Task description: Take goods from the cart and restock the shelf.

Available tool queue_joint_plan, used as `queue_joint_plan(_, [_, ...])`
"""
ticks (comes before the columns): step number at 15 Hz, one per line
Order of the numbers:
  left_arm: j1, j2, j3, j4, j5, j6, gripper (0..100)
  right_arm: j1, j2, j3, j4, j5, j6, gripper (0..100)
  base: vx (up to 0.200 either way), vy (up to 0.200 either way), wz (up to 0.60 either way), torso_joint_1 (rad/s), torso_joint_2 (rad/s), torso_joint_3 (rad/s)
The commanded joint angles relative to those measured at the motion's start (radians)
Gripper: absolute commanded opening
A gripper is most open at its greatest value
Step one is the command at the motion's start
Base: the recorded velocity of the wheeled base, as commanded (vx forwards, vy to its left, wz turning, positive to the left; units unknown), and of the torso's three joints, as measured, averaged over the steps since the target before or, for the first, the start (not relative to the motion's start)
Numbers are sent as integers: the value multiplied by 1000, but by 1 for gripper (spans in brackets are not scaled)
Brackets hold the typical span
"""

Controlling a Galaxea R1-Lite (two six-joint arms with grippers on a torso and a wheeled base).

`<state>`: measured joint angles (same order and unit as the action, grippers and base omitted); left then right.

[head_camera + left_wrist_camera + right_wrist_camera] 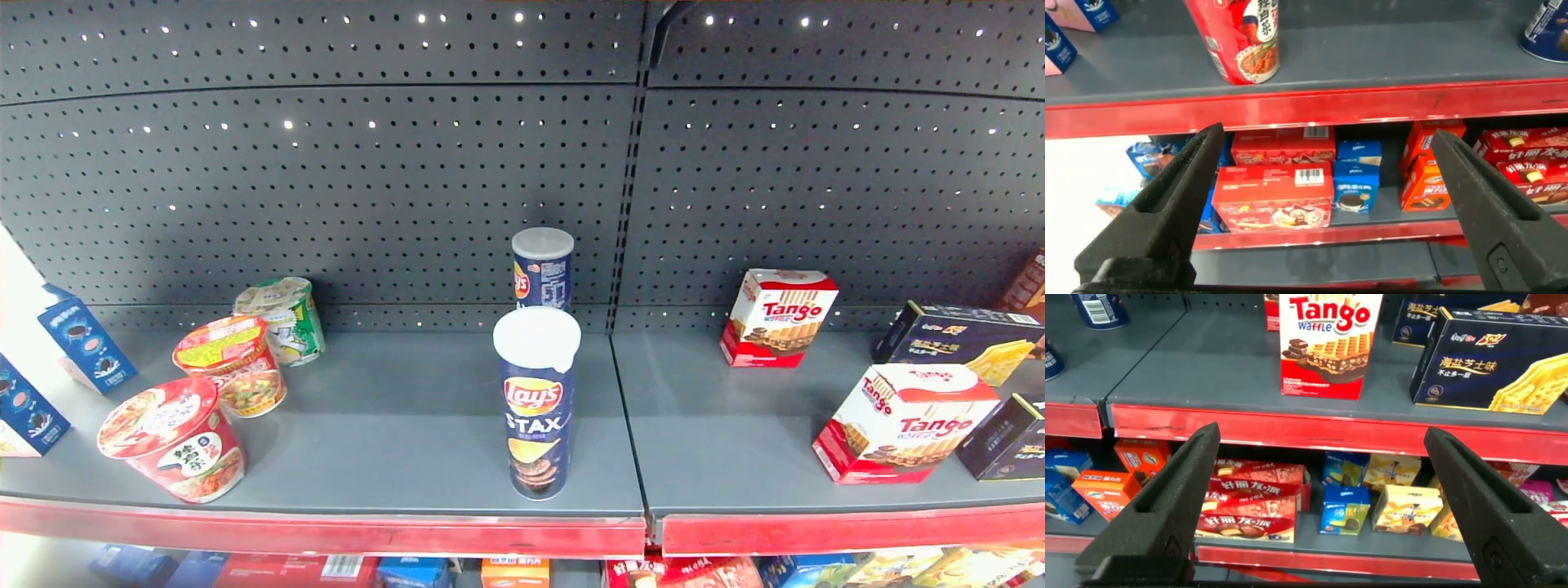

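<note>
Two chip cans upright on shelf, axes vert., lids up

Two cans mid-shelf, one behind

Was a grey shelf, red-edged in front. Carried two upright chip cans at centre, one behind the other; three noodle cups and blue cookie boxes at left; wafer boxes and dark boxes at right.

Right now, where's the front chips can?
Head view: the front chips can stands upright mid-shelf near the red edge strip, directly in front of the second can.
</note>
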<state>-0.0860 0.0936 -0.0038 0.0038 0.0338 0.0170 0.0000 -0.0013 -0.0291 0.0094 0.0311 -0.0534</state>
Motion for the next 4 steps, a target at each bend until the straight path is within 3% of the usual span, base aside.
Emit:
queue_joint_plan(1, [0, 3, 1, -1, 1, -2, 100, 0, 1, 0, 0, 1, -2, 100, 0, 0, 0, 0, 0, 0])
queue_joint_plan(4, [0, 3, -1, 1, 1, 0, 100, 0, 1, 0, -2, 1, -2, 100, 0, 0, 0, 0, 0, 0])
